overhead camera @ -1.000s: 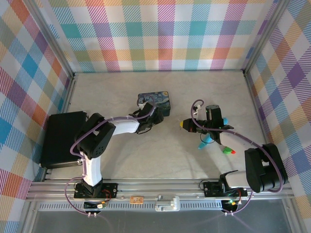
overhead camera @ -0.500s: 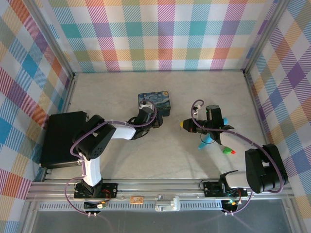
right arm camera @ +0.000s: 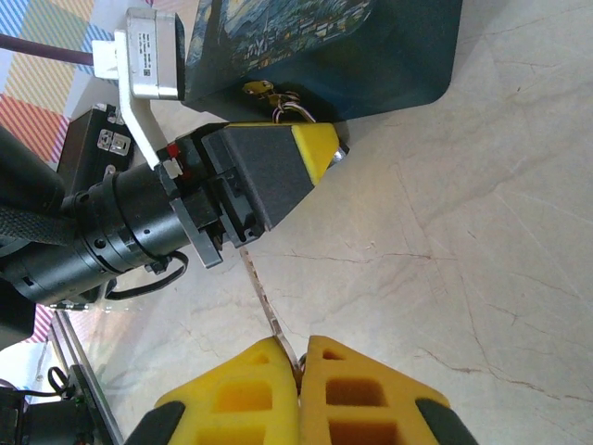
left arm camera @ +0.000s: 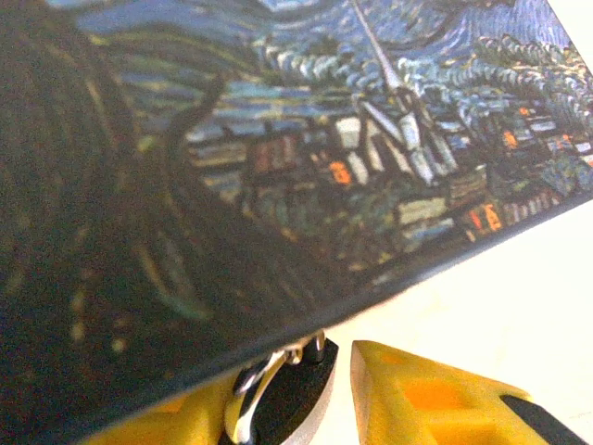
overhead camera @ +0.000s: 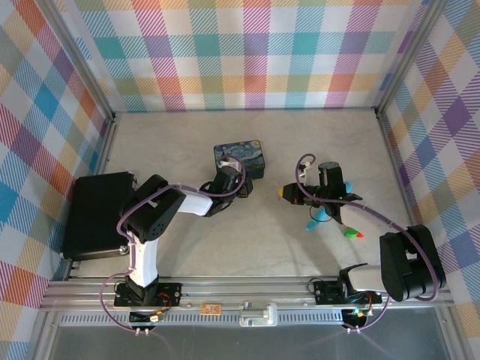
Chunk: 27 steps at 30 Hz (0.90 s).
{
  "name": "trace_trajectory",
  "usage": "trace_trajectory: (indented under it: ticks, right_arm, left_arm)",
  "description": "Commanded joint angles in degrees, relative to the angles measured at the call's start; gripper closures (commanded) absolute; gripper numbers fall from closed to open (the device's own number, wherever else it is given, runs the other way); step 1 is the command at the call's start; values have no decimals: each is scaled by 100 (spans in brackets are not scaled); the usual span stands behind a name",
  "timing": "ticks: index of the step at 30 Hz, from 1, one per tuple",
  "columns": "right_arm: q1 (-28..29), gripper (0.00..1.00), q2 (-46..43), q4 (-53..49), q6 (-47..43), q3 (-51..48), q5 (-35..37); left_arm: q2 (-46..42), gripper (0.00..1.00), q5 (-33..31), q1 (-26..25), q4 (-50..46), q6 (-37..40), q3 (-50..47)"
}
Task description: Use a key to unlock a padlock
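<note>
At the left gripper (overhead camera: 235, 183): drawn in narrower than a second ago and settled lower against the near edge of the tin (overhead camera: 247, 156), bracketing the padlock (left arm camera: 295, 394) between yellow pads (left arm camera: 426, 399). Cannot tell whether clamped yet, with a sliver of table (overhead camera: 300, 135) seemingly left beside one pad. Probably means steadying the lock for the key, with nothing turned yet. Padlock low down, just beside the tin's near edge, dark body with silvery shackle alongside; keyhole end not made out. Further right, well apart: right gripper (right arm camera: 301, 345) clenched on the key (right arm camera: 265, 295), unmoved. Long axis of that thin blade running left-right, tip aimed left toward the padlock, well short of it.
</note>
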Motion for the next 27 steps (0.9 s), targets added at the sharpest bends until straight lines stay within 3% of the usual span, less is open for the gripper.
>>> trace_trajectory:
  ticks: [1,7,11,21,27]
  right_arm:
    - [-23,100,-46,29,68,199,-31]
    - [-30,100,-143,-44,41,146,78]
    - [-26,100,-83,9,156,97,161]
    - [-27,100,-19,311,510,-83,188]
    - [-5,100,277,890,761,-270,-170]
  left_arm:
    - [411,67,106,19,11,-131,179]
    - [361,88,188,21,36,-409,138]
    - [262,99,530,51,166,-1126,87]
    - [-86,100,1497,151,889,-3382,-40]
    - [27,100,1765,248,2639,-4558,-487]
